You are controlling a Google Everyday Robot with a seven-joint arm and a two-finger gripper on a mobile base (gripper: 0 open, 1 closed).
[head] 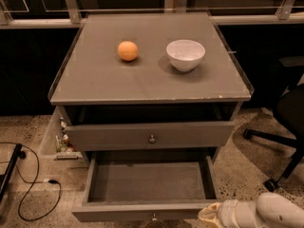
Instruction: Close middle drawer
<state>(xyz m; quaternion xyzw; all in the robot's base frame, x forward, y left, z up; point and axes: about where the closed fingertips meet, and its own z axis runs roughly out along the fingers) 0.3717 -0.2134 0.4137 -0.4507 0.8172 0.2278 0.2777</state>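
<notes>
middle drawer (142, 212) was pulled far out, low in front. gripper (209, 214) was by its right front corner; could not tell its grip. best push was on front near knob (153, 217), straight in, slow, no jam.

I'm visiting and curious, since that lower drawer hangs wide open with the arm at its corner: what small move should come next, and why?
Probably slide the pincer along the front of the open drawer toward its knob, before any push. The drawer is pulled far out, and the pincer sits by one end of the front, away from the knob, where a push might skew it.
</notes>
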